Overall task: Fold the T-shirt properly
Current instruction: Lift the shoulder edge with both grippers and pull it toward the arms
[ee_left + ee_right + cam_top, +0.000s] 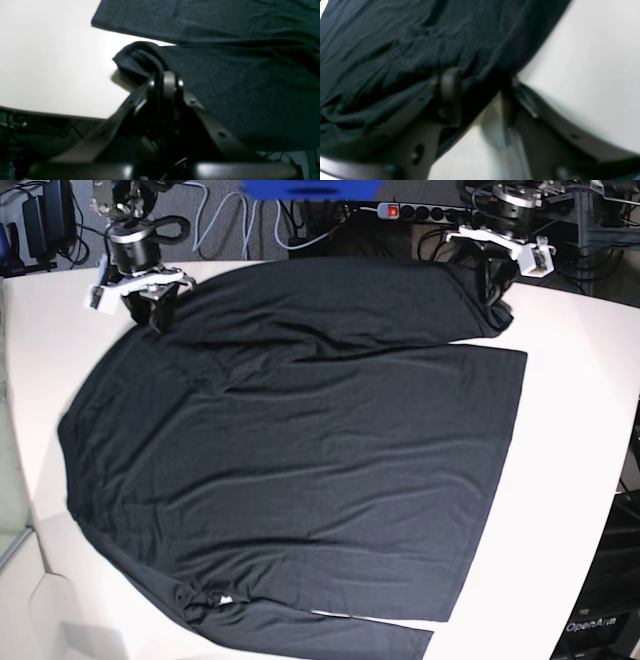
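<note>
Across the white table (pixel 570 470) the black T-shirt (pixel 300 450) lies spread flat, its small white tag (pixel 223 601) unreadable (only the base view shows it), while the left gripper (pixel 162 80) is clamped on a bunched fold and the right gripper (pixel 480 100) straddles the shirt's edge, jaws apart.

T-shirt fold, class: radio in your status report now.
Left end effector shut on bunched T-shirt fabric. Right end effector partly open, straddling the shirt's edge. Shirt spread flat on table. Nothing in the way.
</note>
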You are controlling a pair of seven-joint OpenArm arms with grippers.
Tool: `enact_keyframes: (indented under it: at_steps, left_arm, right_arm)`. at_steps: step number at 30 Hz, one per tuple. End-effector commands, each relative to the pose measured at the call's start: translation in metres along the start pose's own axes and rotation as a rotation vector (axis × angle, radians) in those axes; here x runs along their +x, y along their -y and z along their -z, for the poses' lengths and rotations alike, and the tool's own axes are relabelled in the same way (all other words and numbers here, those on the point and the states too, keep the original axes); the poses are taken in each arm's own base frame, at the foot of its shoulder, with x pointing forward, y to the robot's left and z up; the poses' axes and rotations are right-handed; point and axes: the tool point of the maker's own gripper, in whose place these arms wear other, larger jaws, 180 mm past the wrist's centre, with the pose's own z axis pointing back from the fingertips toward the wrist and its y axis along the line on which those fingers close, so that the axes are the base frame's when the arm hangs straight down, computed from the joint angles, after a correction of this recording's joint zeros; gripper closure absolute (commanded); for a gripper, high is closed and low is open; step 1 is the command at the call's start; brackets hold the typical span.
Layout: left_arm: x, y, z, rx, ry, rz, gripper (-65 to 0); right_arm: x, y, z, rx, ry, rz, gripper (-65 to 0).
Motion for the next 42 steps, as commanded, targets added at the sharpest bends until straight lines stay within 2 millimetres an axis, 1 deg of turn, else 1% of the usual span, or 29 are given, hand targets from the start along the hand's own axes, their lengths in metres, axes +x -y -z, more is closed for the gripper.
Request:
enact_keyframes:
  at_steps: [1, 5, 6, 7, 12, 15, 20, 23, 26, 29, 31, 32, 34, 37, 38, 40, 42]
  left_arm:
    - [0.009, -0.002, -0.001, -0.012, 0.032, 0.011, 0.0]
    - [0.009, -0.002, -0.001, -0.013, 0.031, 0.01, 0.0]
    - [0.009, -0.002, -0.001, -0.013, 0.031, 0.01, 0.0]
    - [0.009, -0.002, -0.001, -0.013, 0.031, 0.01, 0.0]
    - [0.01, -0.001, 0.0, -0.011, 0.035, 0.01, 0.0]
    - [0.011, -0.002, 0.001, -0.009, 0.039, 0.012, 0.0]
    - [0.023, 0.008, 0.009, -0.026, 0.068, -0.019, 0.0]
    - [0.027, 0.012, 0.009, -0.032, 0.073, -0.034, 0.0]
    - [0.033, 0.012, 0.016, -0.037, 0.092, -0.031, 0.0]
    - [0.035, 0.015, 0.016, -0.042, 0.094, -0.042, 0.0]
    - [0.042, 0.012, 0.015, -0.043, 0.101, -0.04, 0.0]
    - [0.05, 0.013, 0.02, -0.048, 0.117, -0.042, 0.0]
    - [0.057, 0.017, 0.024, -0.057, 0.136, -0.051, 0.0]
    - [0.07, 0.01, 0.03, -0.056, 0.161, -0.029, 0.0]
    - [0.074, 0.011, 0.032, -0.061, 0.17, -0.033, 0.0]
    - [0.08, 0.014, 0.034, -0.068, 0.182, -0.042, 0.0]
    - [0.088, 0.013, 0.037, -0.071, 0.197, -0.036, 0.0]
  right_arm:
    - [0.009, 0.0, 0.0, 0.006, 0.032, 0.0, -16.0]
    - [0.009, 0.0, 0.0, 0.005, 0.032, -0.001, -3.1]
    - [0.01, 0.001, 0.0, 0.006, 0.031, -0.006, -0.8]
    - [0.011, 0.002, 0.0, 0.007, 0.031, -0.012, 0.0]
    - [0.016, 0.001, 0.0, 0.013, 0.045, -0.021, -0.1]
    - [0.027, 0.001, -0.001, 0.025, 0.06, -0.045, -0.1]
    - [0.044, -0.011, -0.003, 0.056, 0.102, -0.061, -0.1]
    - [0.054, -0.017, -0.004, 0.072, 0.126, -0.067, -0.1]
    - [0.06, -0.022, -0.005, 0.083, 0.141, -0.071, -0.1]
    - [0.065, -0.025, -0.006, 0.092, 0.153, -0.074, -0.1]
    - [0.068, -0.028, -0.006, 0.099, 0.163, -0.075, -0.1]
    - [0.071, -0.03, -0.005, 0.103, 0.171, -0.076, -0.1]
    - [0.075, -0.03, -0.005, 0.11, 0.173, -0.09, -0.1]
    - [0.085, -0.037, -0.001, 0.128, 0.201, -0.095, -0.1]
    - [0.087, -0.038, 0.0, 0.131, 0.204, -0.097, -0.1]
    - [0.092, -0.04, 0.005, 0.136, 0.201, -0.101, -0.1]
    - [0.099, -0.045, 0.013, 0.146, 0.201, -0.105, -0.1]
